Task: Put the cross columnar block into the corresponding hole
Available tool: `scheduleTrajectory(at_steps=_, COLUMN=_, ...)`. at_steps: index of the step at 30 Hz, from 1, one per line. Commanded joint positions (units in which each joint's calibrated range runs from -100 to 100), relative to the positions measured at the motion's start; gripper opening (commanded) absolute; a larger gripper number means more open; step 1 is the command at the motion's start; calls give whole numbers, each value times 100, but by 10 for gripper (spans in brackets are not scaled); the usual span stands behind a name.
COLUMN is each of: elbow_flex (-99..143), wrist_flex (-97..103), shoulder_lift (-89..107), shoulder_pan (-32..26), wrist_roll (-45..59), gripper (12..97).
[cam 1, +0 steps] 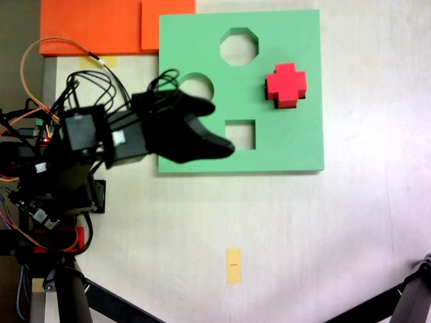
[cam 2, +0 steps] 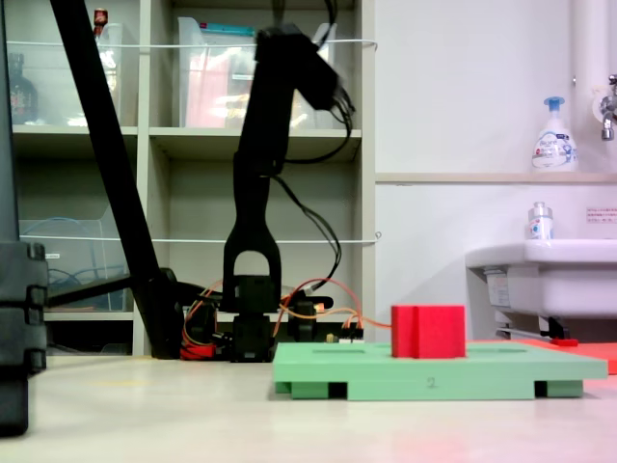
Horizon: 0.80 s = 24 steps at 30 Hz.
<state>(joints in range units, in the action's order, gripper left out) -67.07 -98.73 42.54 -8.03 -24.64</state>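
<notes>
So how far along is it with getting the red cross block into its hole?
Mostly done, it seems: the cross columnar block stands in the green board where a plus cutout would be, though it protrudes well above the board in the side-on fixed view, so full seating is uncertain. The gripper holds nothing and hovers near the square cutout. Possibly left: pressing it down.

One camera hangs straight above the counter (cam 1: 303,235) looking down, the other sits low at counter level, side-on and close — both share the green board (cam 1: 283,141) and arm (cam 2: 253,193).
</notes>
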Motion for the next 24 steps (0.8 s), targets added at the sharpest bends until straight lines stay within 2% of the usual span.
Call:
scheduleTrajectory(at_steps=1, elbow_flex=-122, wrist_flex=171, shoulder_lift=396, shoulder_pan=317, wrist_roll=254, gripper=621)
scheduleTrajectory(at_steps=6, elbow_flex=496, wrist_flex=730, shoulder_lift=662, shoulder_pan=781, wrist_roll=811, gripper=604)
scheduleTrajectory(at_steps=10, elbow_flex=5511, wrist_flex=4398, shoulder_lift=3818, shoulder_pan=957, wrist_roll=1045, gripper=604)
scheduleTrajectory(at_steps=12, elbow_flex=7525, wrist_flex=6141, shoulder_lift=4894, shoulder_pan=1060, wrist_roll=1182, gripper=563)
scheduleTrajectory(at_steps=14, elbow_flex=8921, wrist_flex=7018, shoulder_lift=5550, shoulder_pan=1079, wrist_roll=1299, gripper=543)
scheduleTrajectory(at_steps=24, elbow_flex=14973, wrist_flex=10754, shoulder_lift=5746, shoulder_pan=1065, wrist_roll=1709, gripper=543)
